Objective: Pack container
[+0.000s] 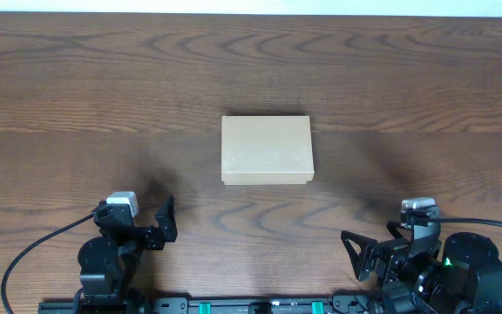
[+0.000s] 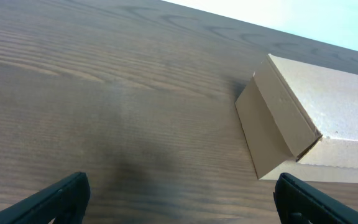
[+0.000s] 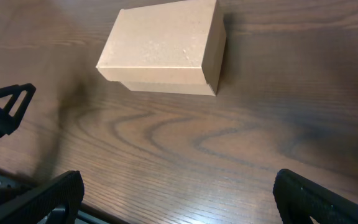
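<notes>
The container (image 1: 266, 149) is a plain tan cardboard box with its flap lid shut, lying in the middle of the wooden table. It also shows in the left wrist view (image 2: 309, 121) at the right and in the right wrist view (image 3: 163, 46) at the top. My left gripper (image 1: 157, 225) is open and empty near the table's front edge, left of the box; its fingertips frame bare wood in the left wrist view (image 2: 179, 202). My right gripper (image 1: 364, 253) is open and empty at the front right, and holds nothing in its own view (image 3: 179, 196).
The dark wooden table (image 1: 77, 105) fills the view, with only the box on it. A black rail (image 1: 251, 305) with the arm bases runs along the front edge. The left arm's gripper shows at the left of the right wrist view (image 3: 5, 112).
</notes>
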### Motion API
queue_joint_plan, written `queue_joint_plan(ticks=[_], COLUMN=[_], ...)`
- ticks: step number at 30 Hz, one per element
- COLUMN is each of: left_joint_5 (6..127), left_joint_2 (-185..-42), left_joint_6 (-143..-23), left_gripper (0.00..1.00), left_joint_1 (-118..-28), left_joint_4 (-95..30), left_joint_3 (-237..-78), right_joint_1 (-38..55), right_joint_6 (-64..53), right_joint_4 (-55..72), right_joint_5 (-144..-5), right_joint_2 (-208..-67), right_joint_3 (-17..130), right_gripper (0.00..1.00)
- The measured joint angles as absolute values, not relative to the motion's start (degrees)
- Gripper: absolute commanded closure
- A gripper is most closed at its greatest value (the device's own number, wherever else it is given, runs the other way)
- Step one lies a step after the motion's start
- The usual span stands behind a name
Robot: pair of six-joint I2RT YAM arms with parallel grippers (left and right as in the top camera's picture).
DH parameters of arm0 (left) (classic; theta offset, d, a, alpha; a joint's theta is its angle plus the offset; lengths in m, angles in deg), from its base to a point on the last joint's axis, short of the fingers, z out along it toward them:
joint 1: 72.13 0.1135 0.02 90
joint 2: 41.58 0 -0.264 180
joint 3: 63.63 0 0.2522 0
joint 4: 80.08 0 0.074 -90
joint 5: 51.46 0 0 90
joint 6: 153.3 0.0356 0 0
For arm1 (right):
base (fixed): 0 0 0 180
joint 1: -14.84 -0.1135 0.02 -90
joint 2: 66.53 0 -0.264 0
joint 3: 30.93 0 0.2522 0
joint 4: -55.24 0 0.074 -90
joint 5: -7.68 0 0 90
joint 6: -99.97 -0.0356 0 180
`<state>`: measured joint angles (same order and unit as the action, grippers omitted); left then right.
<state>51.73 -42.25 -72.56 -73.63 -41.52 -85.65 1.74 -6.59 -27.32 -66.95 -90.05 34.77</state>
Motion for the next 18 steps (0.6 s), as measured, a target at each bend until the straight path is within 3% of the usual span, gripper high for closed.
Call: queue_joint_plan(ticks=[18], left_joint_5=[51.7], left_joint_2=[-42.2], left_joint_6=[-72.6], left_gripper=[0.05], left_joint_1=[-73.6], left_joint_4=[-41.5], left_joint_3=[-85.6], right_joint_1=[1.3], right_joint_6=[-6.6], right_joint_4=[-27.4], right_joint_5=[-66.9], right_joint_2=[-90.0], right_joint_3=[34.8], right_gripper=[0.01])
